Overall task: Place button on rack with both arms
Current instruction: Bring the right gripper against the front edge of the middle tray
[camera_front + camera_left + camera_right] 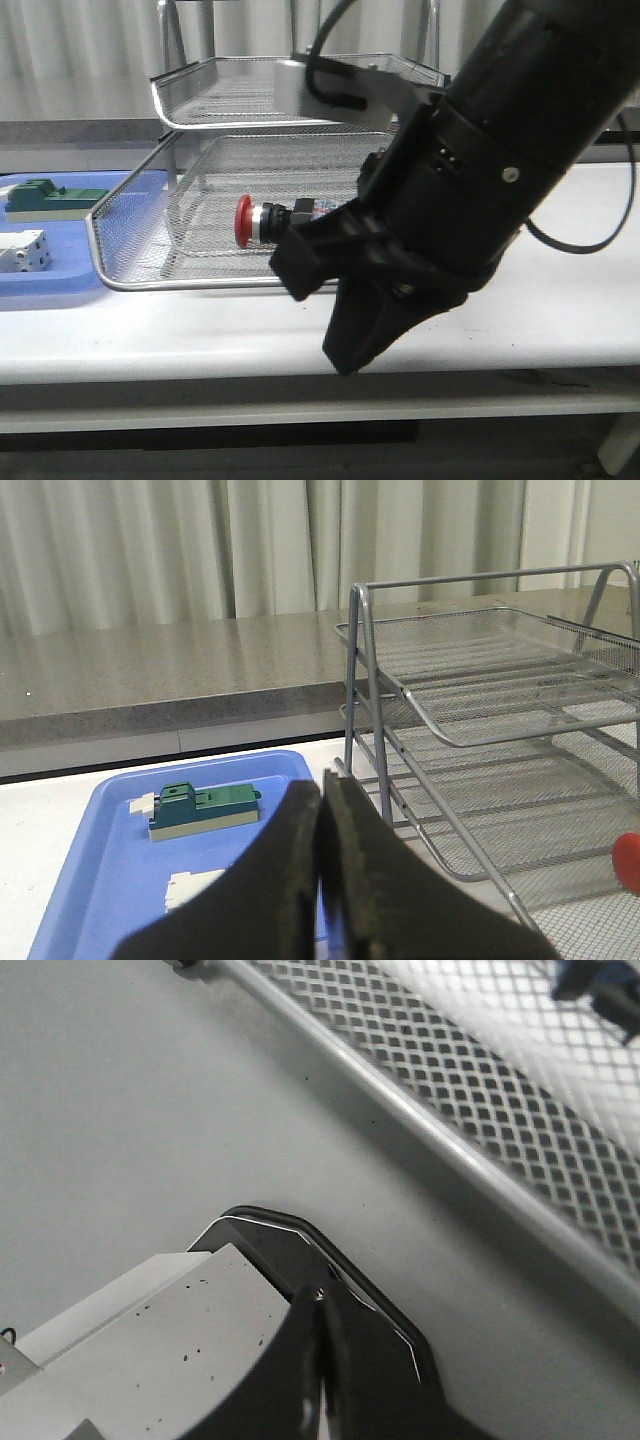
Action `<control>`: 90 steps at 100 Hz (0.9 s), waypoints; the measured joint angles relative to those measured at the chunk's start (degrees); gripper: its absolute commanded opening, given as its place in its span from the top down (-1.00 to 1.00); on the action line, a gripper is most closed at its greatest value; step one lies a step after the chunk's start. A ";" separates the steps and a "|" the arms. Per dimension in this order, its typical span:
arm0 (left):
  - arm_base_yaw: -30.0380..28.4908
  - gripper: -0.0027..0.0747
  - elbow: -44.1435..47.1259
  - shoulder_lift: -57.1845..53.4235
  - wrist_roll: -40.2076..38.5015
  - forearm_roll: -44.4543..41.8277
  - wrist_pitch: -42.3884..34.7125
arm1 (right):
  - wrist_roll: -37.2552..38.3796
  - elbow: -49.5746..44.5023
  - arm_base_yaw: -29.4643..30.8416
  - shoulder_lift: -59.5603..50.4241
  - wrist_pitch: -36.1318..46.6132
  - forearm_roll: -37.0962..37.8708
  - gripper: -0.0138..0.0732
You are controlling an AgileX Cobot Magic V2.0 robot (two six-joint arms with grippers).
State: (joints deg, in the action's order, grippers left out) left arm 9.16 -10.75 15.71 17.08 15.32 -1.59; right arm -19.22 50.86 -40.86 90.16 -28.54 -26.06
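The button (pixel 262 220) lies on its side in the bottom tray of the silver wire rack (pixel 150 240), red cap to the left. My right gripper (pixel 345 362) is shut and empty, pointing down over the table's front edge, in front of the rack and apart from the button. In the right wrist view its tips (pixel 318 1305) are closed over the table, next to the rack's rim (pixel 450 1145). My left gripper (pixel 322 790) is shut and empty; its view shows the rack (pixel 440 725) and the button's red cap (pixel 628 862). The left arm is out of the front view.
A flat blue tray (pixel 60 285) left of the rack holds a green block (pixel 50 197) and a white block (pixel 25 250); the left wrist view also shows the tray (pixel 90 880) and green block (pixel 205 808). The white table (pixel 560 300) extends right.
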 measured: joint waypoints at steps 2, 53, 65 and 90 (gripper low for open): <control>0.00 0.98 0.00 0.00 0.00 0.00 0.00 | 0.00 0.24 -0.30 0.51 0.10 0.13 0.83; 0.00 0.98 0.00 0.00 0.00 0.00 0.00 | -0.17 4.73 -1.11 5.95 2.95 10.92 0.83; 0.00 0.98 0.00 0.00 0.00 0.00 0.00 | -0.26 4.73 -1.11 5.95 3.99 13.27 0.83; 0.00 0.98 0.00 0.00 0.00 0.00 0.00 | -0.39 4.73 -1.19 6.66 6.38 16.30 0.83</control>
State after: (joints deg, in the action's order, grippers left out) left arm 9.16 -10.75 15.71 17.08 15.32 -1.59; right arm -19.61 55.58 -42.05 96.83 -22.17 -9.76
